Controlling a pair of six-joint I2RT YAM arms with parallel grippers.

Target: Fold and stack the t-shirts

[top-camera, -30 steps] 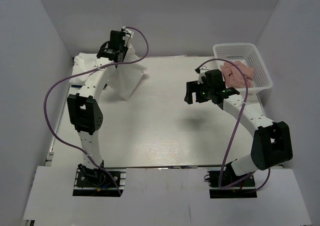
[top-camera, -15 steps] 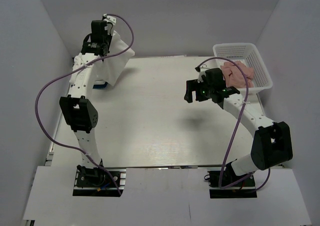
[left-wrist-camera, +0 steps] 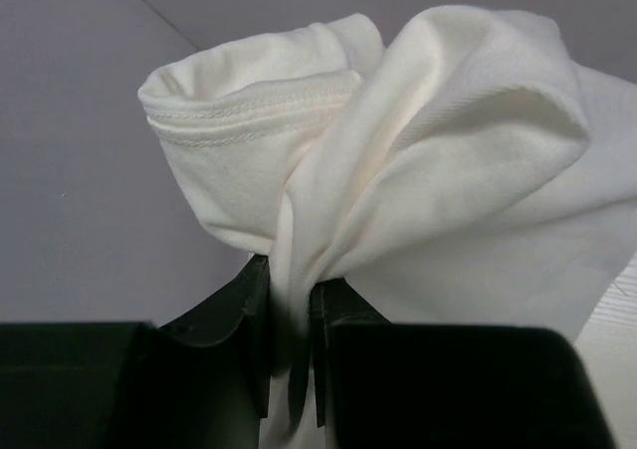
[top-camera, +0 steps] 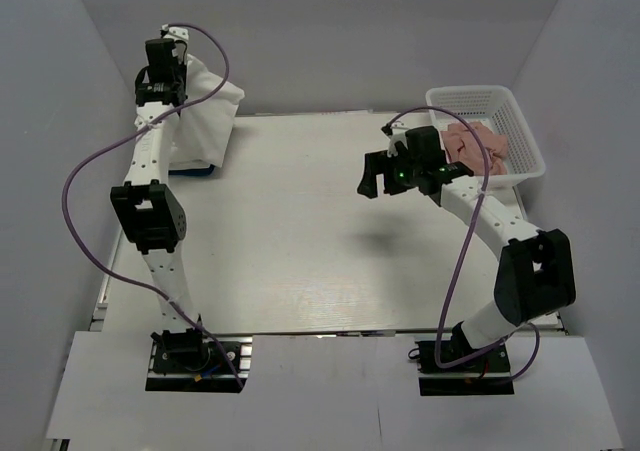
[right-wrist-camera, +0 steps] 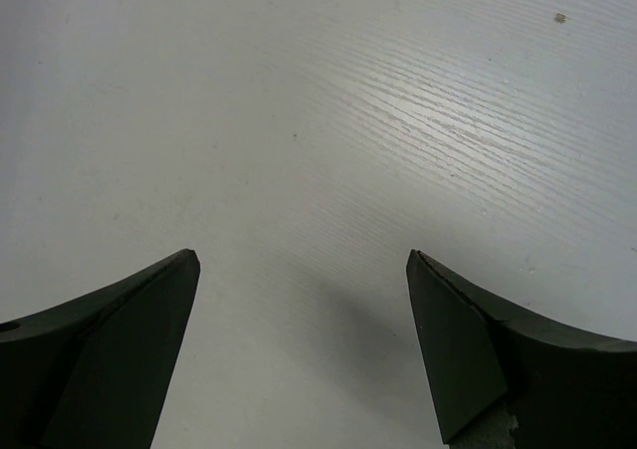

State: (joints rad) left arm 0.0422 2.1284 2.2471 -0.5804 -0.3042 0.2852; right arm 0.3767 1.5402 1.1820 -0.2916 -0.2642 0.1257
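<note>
A white t-shirt hangs bunched above the far left corner of the tabletop, a fold of it pinched tight in the narrow grip of the left gripper. The right gripper hovers empty, spread wide, over the tabletop near the basket at the far right corner.

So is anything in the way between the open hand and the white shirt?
No, nothing visible. Only bare table lies between the open right hand and the t-shirt the left hand holds up at the far left.
</note>
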